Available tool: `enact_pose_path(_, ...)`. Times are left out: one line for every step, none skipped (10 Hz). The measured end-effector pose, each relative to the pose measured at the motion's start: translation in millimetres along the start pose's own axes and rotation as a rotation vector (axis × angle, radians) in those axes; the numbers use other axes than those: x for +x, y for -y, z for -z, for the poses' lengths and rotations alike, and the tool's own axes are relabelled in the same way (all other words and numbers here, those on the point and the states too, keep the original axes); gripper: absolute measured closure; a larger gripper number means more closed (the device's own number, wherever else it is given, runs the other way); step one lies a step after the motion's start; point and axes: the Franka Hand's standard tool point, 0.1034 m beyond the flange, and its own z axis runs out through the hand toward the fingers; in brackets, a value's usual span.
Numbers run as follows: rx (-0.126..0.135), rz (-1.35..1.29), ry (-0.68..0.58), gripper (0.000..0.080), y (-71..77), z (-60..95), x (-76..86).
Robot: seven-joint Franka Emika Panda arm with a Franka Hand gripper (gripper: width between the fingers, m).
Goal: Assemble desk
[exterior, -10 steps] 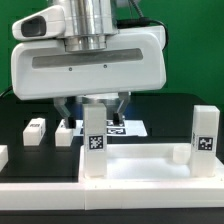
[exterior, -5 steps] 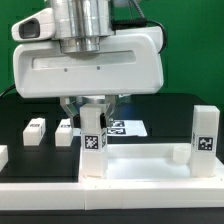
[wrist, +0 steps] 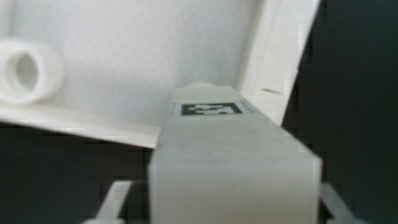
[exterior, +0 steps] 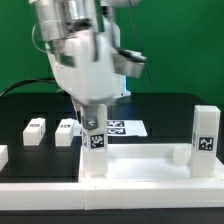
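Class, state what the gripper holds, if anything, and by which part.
The gripper clasps the upright desk leg by its top end.

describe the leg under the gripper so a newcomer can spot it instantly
Start at the white tabletop panel across the front of the exterior view; two tagged legs stand upright on it. Yours is the leg at the exterior view's left, directly under the gripper; the other upright leg stands at the right with nothing over it.

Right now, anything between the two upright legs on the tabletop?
Exterior view: nothing loose. Only the tabletop, its rim and a small stub, between the leg under the gripper and the other leg.
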Motion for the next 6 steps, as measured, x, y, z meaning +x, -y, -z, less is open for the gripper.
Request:
enact_pose_path(0.002, -0.112, -0.001, 0.0511, 0.1, -1.0, -1.6)
enact_pose_path(0.002, -0.149, -0.001, 0.0511, -0.2, -1.3, -1.9)
enact_pose_path(0.002, -0.153, -0.001, 0.0511, -0.3, -1.4, -1.9)
enact_pose_path(0.001, -0.147, -0.001, 0.0511, -0.4, -1.7, -2.0)
enact_pose_path(-0.002, -0.075, -0.005, 0.0436, -0.5, -2.0, -2.7)
enact_pose_path(-0.017, 0.065, -0.02, 0.0253, -0.5, -3.3, -6.7)
